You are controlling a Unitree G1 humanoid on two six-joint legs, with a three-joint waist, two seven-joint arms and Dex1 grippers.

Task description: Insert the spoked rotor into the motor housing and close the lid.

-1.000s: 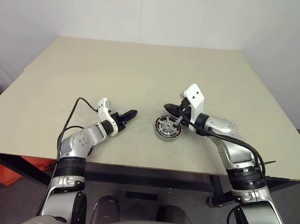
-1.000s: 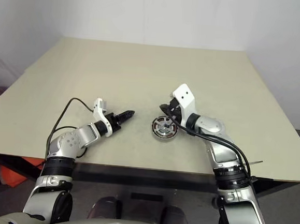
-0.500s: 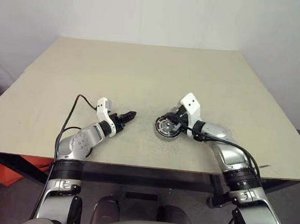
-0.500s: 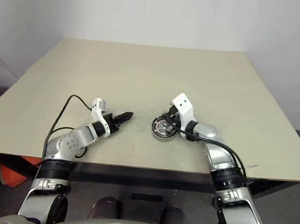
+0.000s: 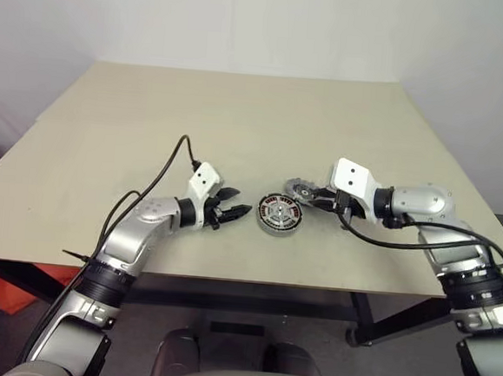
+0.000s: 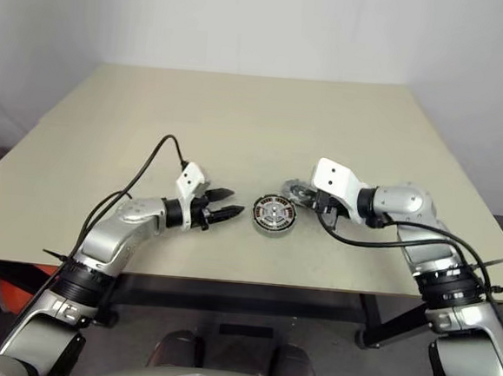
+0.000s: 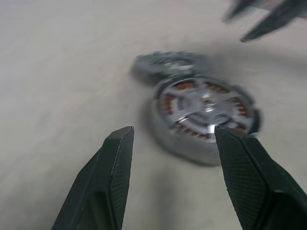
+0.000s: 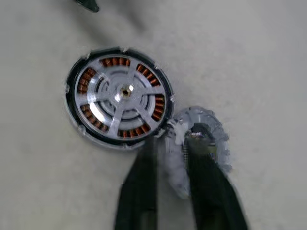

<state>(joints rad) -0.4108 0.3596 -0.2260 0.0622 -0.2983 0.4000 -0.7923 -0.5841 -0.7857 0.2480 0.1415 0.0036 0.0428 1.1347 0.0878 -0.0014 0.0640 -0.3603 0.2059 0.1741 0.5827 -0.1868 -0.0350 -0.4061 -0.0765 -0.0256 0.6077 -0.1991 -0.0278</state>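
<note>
Mid-surface, motor housing sits flat, spokes showing over copper windings, so rotor looks seated. Second toothed disc, probably lid, touching its rim. Right gripper part open over that disc, not gripping. Left gripper open, empty, beside housing. Next, lid on top. Right wrist view shows contact clearly; head views don't.

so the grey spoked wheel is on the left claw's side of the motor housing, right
No. The grey spoked wheel is on the right claw's side of the motor housing, not the left claw's. The left eye view shows it.
</note>
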